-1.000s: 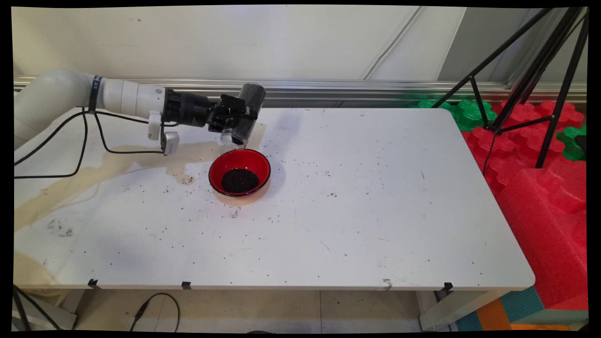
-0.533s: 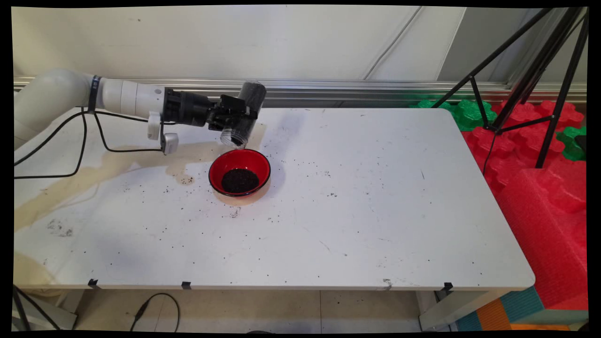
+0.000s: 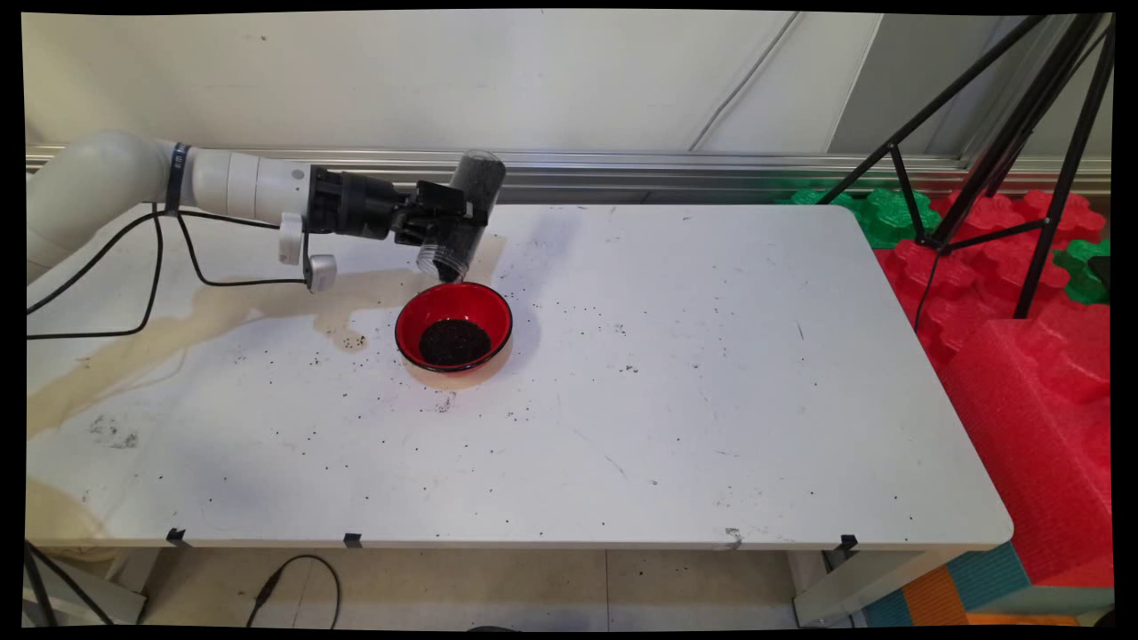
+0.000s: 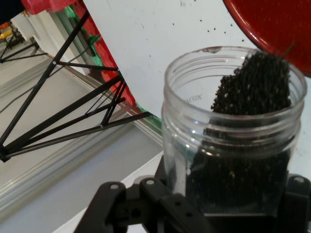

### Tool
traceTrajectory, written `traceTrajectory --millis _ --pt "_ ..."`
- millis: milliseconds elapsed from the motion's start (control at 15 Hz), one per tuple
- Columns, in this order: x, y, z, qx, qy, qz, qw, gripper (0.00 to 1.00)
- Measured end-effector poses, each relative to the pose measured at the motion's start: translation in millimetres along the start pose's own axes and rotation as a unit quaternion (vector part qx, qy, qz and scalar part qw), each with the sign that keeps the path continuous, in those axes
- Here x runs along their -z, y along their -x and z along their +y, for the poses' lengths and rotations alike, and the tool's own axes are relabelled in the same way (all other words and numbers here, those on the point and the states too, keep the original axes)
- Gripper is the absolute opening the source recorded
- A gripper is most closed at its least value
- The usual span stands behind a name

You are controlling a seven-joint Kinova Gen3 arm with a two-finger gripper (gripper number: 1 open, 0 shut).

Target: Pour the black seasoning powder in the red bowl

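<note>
Here, black two-finger gripper [image 3: 447, 224] clamped around tilted clear plastic jar [image 3: 462, 216] of black grains, above red round bowl [image 3: 454, 325], upper left of centre.

A white table [image 3: 676, 373] carries a red bowl [image 3: 453, 325] toward its far left, with dark grains [image 3: 454, 342] heaped inside. A tan stain [image 3: 204, 316] runs across the left part, and small black specks [image 3: 613, 331] lie scattered over the top.

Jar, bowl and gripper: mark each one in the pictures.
jar [image 4: 233, 145]: hand view, clear wall below the rim.
bowl [image 3: 453, 307]: main view, red inner wall above the black grains.
gripper [image 3: 447, 226]: main view, where it clamps the jar's side.
</note>
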Motion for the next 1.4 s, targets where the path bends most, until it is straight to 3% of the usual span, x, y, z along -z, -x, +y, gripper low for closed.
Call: traceTrajectory --millis 1400 --pt "0.4 0.0 -2.4 -0.036 -0.004 -0.002 0.9993 0.00"
